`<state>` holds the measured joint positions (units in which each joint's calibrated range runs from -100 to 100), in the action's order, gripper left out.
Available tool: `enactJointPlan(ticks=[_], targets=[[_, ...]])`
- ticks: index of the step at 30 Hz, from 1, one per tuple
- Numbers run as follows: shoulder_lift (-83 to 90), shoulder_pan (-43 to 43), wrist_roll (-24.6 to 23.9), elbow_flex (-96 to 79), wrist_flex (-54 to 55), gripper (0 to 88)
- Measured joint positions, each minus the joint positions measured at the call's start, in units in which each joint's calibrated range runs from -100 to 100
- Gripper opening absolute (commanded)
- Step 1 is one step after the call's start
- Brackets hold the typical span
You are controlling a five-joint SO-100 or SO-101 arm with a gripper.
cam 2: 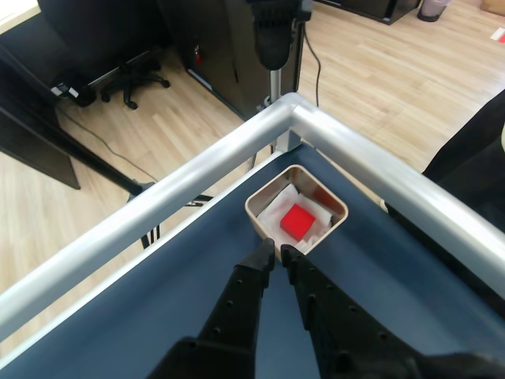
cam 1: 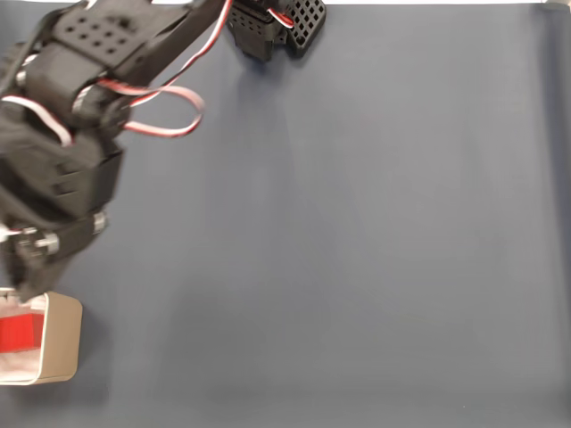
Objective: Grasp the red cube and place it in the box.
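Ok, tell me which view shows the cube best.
The other view: the cube sits whole inside the box, just beyond the gripper. The fixed view catches it at the frame's left edge, partly cut off.

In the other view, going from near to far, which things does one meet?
Gripper → box with the red cube inside → metal rail at the table edge → wooden floor.
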<state>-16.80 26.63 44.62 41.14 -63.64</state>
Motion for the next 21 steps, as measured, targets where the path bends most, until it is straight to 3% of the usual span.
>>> enactJointPlan(ticks=[21], targets=[[45.9,-20.0,0.9,-57.1,5.6,0.0]])
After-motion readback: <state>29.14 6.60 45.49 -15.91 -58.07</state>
